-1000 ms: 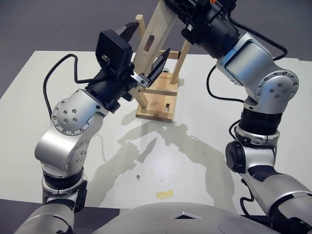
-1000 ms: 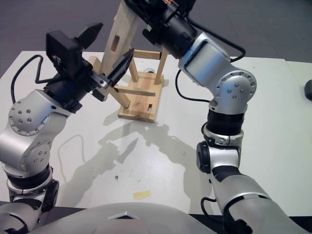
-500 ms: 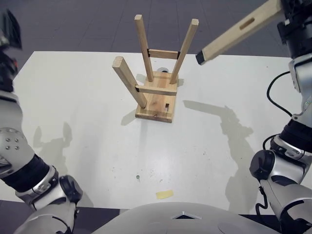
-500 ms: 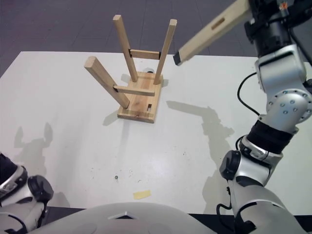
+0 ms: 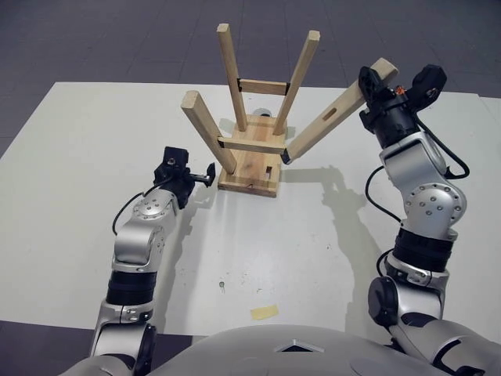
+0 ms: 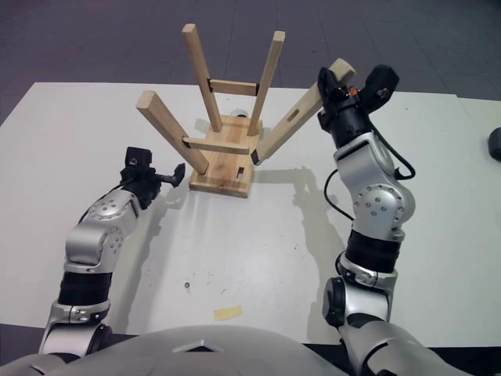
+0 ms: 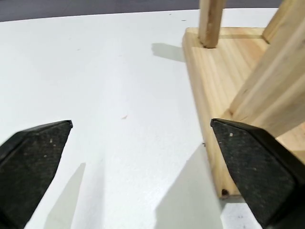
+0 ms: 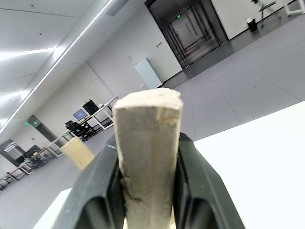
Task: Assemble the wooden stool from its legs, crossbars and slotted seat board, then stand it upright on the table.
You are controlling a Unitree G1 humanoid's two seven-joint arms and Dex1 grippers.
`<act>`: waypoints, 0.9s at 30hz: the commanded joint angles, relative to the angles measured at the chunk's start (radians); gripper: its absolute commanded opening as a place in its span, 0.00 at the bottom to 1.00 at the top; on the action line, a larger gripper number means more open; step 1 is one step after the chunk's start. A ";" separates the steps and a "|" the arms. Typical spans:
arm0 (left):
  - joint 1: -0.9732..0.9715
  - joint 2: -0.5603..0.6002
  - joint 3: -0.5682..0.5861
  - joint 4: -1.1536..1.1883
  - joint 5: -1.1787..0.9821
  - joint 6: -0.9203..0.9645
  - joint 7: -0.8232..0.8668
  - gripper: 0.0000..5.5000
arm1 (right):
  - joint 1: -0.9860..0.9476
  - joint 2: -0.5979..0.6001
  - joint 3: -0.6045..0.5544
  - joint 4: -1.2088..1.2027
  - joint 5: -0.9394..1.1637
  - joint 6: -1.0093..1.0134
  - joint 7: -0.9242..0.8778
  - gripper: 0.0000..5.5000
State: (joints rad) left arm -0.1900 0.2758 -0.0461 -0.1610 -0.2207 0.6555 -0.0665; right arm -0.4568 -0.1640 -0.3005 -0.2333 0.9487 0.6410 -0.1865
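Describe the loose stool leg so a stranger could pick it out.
On the white table lies the upturned seat board bearing three fixed legs. The loose leg slants from beside the board's right edge up into the right gripper, the only one held, not seated.

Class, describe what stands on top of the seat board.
Three legs rise from the seat board, joined by two crossbars. A fourth leg slants toward its edge. Slots beneath standing legs are covered.

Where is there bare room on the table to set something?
Widest bare patch: front middle of the table, from seat board to tape scrap. The far left corner is bare too. Crowded at the seat board: left gripper on its left, right gripper holding a leg on its right.
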 commanded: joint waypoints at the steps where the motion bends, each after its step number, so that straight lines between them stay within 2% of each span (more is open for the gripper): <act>1: -0.056 -0.015 -0.016 0.123 0.036 -0.036 -0.031 0.98 | 0.016 0.038 -0.001 0.001 0.014 0.012 -0.010 0.19; 10: -0.097 -0.011 0.020 0.223 0.084 -0.049 -0.041 0.98 | 0.069 0.136 -0.013 0.072 -0.001 0.006 -0.070 0.19; 16: -0.113 -0.049 0.127 0.129 0.029 -0.024 -0.020 0.98 | 0.115 0.124 -0.028 0.105 -0.088 -0.047 -0.092 0.19; 27: -0.092 -0.073 0.144 0.082 0.035 0.011 -0.001 0.98 | 0.112 0.090 -0.082 0.129 -0.102 -0.081 -0.110 0.19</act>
State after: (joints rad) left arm -0.2928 0.2099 0.0947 -0.0600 -0.1896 0.6467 -0.0730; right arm -0.3764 -0.0421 -0.3597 -0.1298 0.8968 0.5411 -0.2488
